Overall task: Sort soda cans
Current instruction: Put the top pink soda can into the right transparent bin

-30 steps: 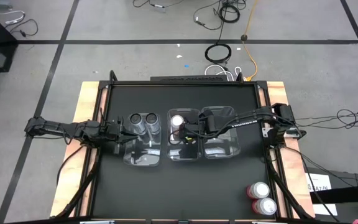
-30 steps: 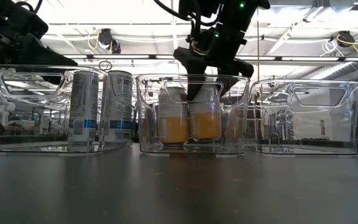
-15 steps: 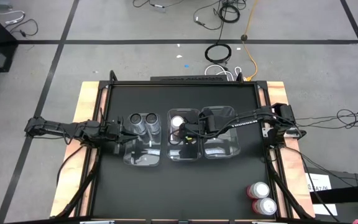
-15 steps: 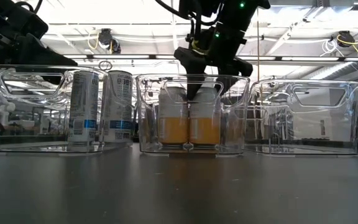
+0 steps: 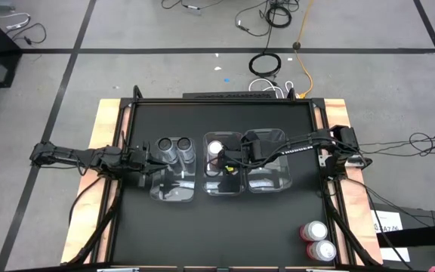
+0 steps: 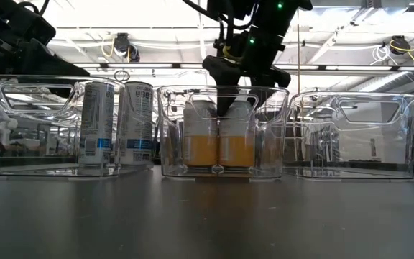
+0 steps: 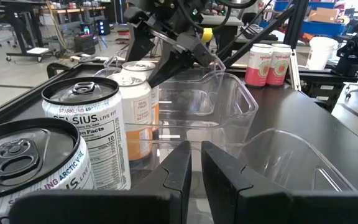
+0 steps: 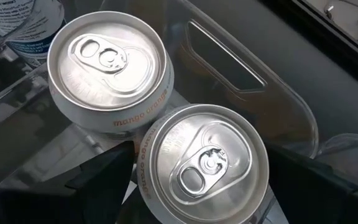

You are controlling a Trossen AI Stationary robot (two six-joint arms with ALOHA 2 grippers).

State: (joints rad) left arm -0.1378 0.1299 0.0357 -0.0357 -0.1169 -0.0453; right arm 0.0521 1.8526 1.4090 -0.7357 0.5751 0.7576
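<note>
Two orange cans [image 8: 107, 74] side by side in the middle bin [image 6: 171, 129].
Right gripper [image 8: 197, 205] spread above one; left gripper [image 7: 196, 180] closed, empty.

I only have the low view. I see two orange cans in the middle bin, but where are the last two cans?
Observer: The high view shows the two red-pink cans standing at the table's near right corner, outside every bin.
Operator: Is the right gripper clamped on that orange can?
Observer: No. In the right wrist view the right gripper is open, one finger on each side of the orange can.
Operator: And the left arm?
Observer: The left gripper is shut and empty, just beside the grey cans in the left bin.
</note>
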